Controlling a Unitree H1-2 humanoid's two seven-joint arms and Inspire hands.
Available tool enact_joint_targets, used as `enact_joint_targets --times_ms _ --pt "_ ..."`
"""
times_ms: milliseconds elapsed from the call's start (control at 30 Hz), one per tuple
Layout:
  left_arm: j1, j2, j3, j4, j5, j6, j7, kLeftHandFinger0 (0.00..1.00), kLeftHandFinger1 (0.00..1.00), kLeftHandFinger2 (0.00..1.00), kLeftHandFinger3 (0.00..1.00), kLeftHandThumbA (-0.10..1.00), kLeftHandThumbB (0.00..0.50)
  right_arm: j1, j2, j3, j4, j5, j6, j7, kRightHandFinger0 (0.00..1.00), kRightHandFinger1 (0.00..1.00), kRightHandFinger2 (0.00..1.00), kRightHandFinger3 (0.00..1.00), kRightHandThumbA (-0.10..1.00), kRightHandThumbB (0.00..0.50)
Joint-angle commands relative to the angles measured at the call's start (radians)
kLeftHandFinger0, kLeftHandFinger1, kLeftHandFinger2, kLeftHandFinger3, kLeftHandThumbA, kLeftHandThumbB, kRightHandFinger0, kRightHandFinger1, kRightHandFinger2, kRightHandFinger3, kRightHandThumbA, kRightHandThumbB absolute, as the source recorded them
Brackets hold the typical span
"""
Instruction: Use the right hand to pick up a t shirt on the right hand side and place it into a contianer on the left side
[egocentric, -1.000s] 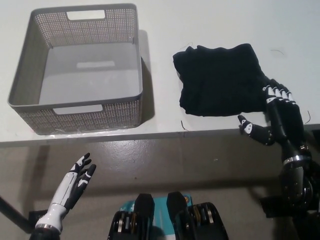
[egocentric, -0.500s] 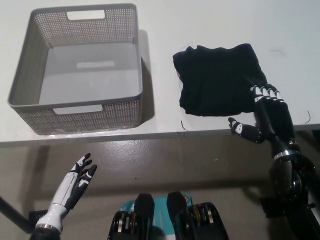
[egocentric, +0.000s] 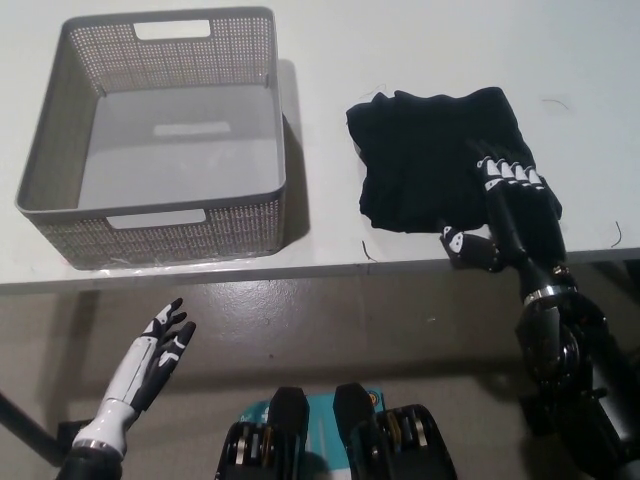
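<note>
A black t shirt (egocentric: 435, 155) lies folded in a loose bundle on the right part of the white counter (egocentric: 400, 40), its lower edge close to the counter's front edge. The black right hand (egocentric: 500, 205) reaches over that front edge and hovers above the lower right part of the t shirt, its fingers (egocentric: 505, 172) stretched out over the cloth and its thumb at the shirt's lower edge; the hand is released, not yet closed on the fabric. The grey perforated container (egocentric: 55, 215) stands on the left part of the counter, well apart from the t shirt, with a cut-out handle in its far wall and another in its near wall, and nothing visible inside it. The white left hand (egocentric: 160, 345) rests below the counter's front edge at the lower left, over the floor, holding nothing with its fingers apart and pointing up toward the counter.
</note>
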Motion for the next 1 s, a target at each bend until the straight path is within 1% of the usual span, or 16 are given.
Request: enact_joint_targets --times_ms 0,67,133,200,333,367,400,467,600,700,733,800,833,900,933,967 --pt "-0.027 0.015 0.000 -0.040 -0.004 -0.010 -0.005 0.83 0.87 0.98 1.00 1.00 0.381 -0.060 0.004 0.000 0.010 0.005 -0.030 -0.053 1.00 1.00 1.00 1.00 0.74 0.500" --pt "-0.029 0.016 -0.001 -0.039 0.001 -0.013 -0.002 0.82 0.87 0.97 1.00 1.00 0.387 -0.060 0.005 0.000 0.013 0.007 -0.027 -0.049 1.00 1.00 1.00 1.00 0.75 0.500" --pt "-0.037 0.021 -0.004 -0.030 0.008 -0.015 -0.001 0.84 0.88 0.98 1.00 1.00 0.393 -0.068 0.004 0.000 0.030 0.008 -0.034 -0.058 1.00 1.00 1.00 1.00 0.75 0.500" --pt "-0.044 0.018 -0.003 -0.032 0.007 -0.012 -0.001 0.84 0.88 0.98 1.00 1.00 0.375 -0.074 0.004 -0.002 0.040 0.012 -0.039 -0.065 1.00 1.00 1.00 1.00 0.74 0.500" --pt "-0.048 0.022 -0.001 -0.031 0.008 -0.017 0.000 0.83 0.87 0.99 1.00 1.00 0.368 -0.072 0.006 -0.002 0.041 0.014 -0.023 -0.056 1.00 1.00 1.00 1.00 0.72 0.499" --pt "-0.046 0.029 -0.004 -0.036 0.012 -0.015 -0.005 0.87 0.90 1.00 1.00 1.00 0.349 -0.070 0.005 -0.001 0.047 0.015 -0.026 -0.056 1.00 1.00 1.00 1.00 0.74 0.493" --pt "-0.050 0.027 -0.001 -0.024 0.000 -0.031 -0.006 0.87 0.90 1.00 1.00 1.00 0.335 -0.071 0.003 -0.002 0.051 0.017 -0.029 -0.057 1.00 1.00 1.00 1.00 0.75 0.500" --pt "-0.053 0.022 0.003 -0.028 -0.004 -0.017 -0.005 0.87 0.90 1.00 1.00 1.00 0.342 -0.079 -0.002 -0.004 0.078 0.020 -0.043 -0.071 1.00 1.00 1.00 1.00 0.79 0.500" --pt "-0.056 0.021 0.001 -0.032 -0.003 -0.012 -0.007 0.88 0.91 1.00 1.00 1.00 0.351 -0.098 -0.001 -0.009 0.121 0.023 -0.040 -0.083 1.00 1.00 1.00 1.00 0.74 0.499" --pt "-0.059 0.019 0.000 -0.033 0.000 -0.019 -0.002 0.86 0.89 1.00 1.00 1.00 0.347 -0.115 0.003 -0.010 0.162 0.027 -0.039 -0.094 1.00 1.00 1.00 1.00 0.76 0.500" --pt "-0.059 0.019 0.000 -0.031 0.000 -0.021 -0.002 0.87 0.90 1.00 1.00 1.00 0.337 -0.127 0.010 -0.006 0.198 0.026 -0.026 -0.092 1.00 1.00 1.00 1.00 0.78 0.500" --pt "-0.058 0.018 -0.001 -0.031 0.005 -0.024 0.003 0.86 0.89 1.00 1.00 1.00 0.330 -0.129 0.012 -0.005 0.215 0.032 -0.032 -0.094 1.00 1.00 1.00 1.00 0.76 0.498" --pt "-0.059 0.020 -0.004 -0.031 0.009 -0.018 0.000 0.89 0.91 1.00 1.00 1.00 0.337 -0.129 0.016 -0.008 0.220 0.039 -0.036 -0.096 1.00 1.00 1.00 1.00 0.75 0.500" --pt "-0.061 0.021 -0.003 -0.034 0.009 -0.013 -0.002 0.89 0.91 1.00 1.00 1.00 0.338 -0.130 0.018 -0.004 0.231 0.039 -0.041 -0.105 1.00 1.00 1.00 1.00 0.77 0.500" --pt "-0.058 0.023 -0.003 -0.042 0.003 -0.007 -0.010 0.90 0.92 1.00 1.00 1.00 0.327 -0.130 0.019 -0.001 0.240 0.037 -0.043 -0.111 1.00 1.00 1.00 1.00 0.77 0.500" --pt "-0.058 0.022 -0.002 -0.043 -0.002 -0.008 -0.012 0.89 0.91 1.00 1.00 1.00 0.344 -0.130 0.021 0.003 0.247 0.033 -0.040 -0.114 1.00 1.00 1.00 1.00 0.77 0.500"
